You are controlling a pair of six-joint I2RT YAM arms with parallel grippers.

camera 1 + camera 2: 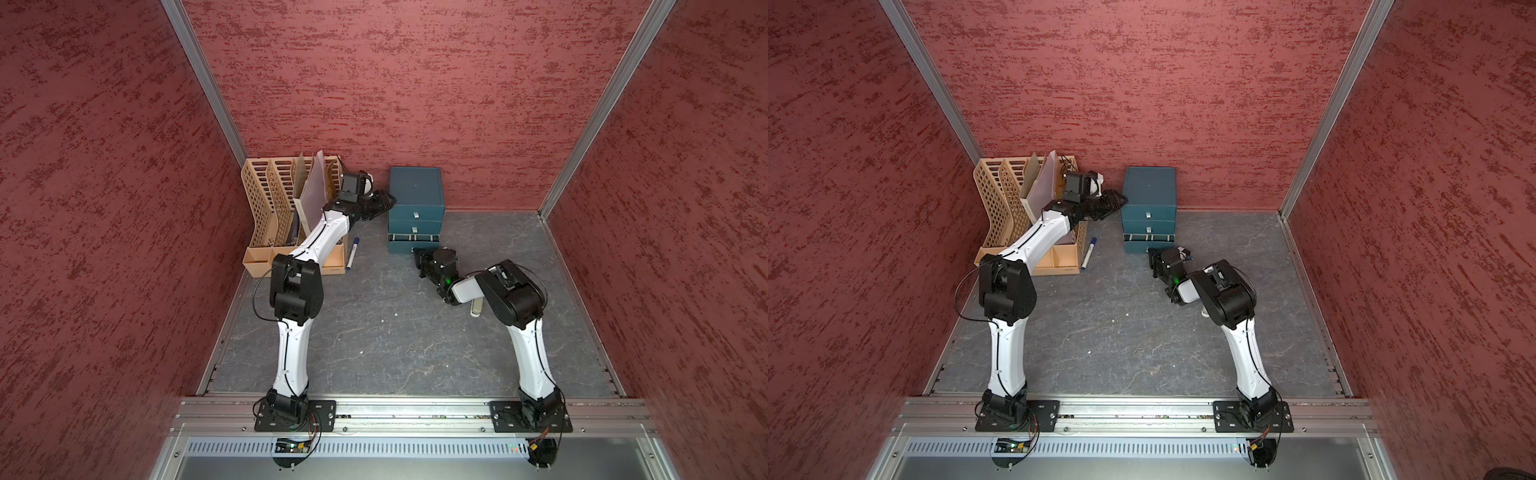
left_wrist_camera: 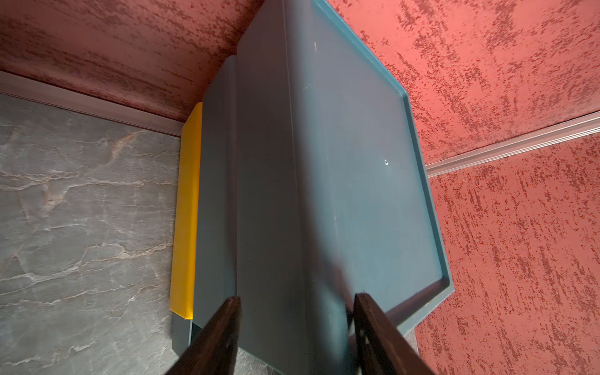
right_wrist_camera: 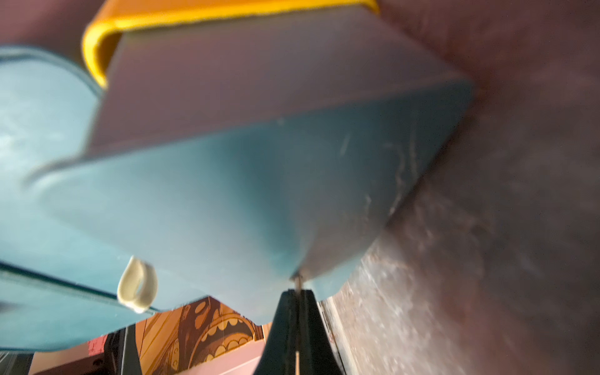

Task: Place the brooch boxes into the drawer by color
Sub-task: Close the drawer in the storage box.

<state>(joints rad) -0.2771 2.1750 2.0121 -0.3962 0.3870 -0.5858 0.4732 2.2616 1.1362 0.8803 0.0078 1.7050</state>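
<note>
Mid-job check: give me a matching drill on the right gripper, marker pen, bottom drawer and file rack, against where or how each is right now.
1 right gripper
2 marker pen
3 bottom drawer
4 file rack

A pulled partly out
B lying on the table between rack and chest
C shut on a thin pull
D holding upright sheets

Pairs: 1-C, 2-B, 3-A, 4-D
</note>
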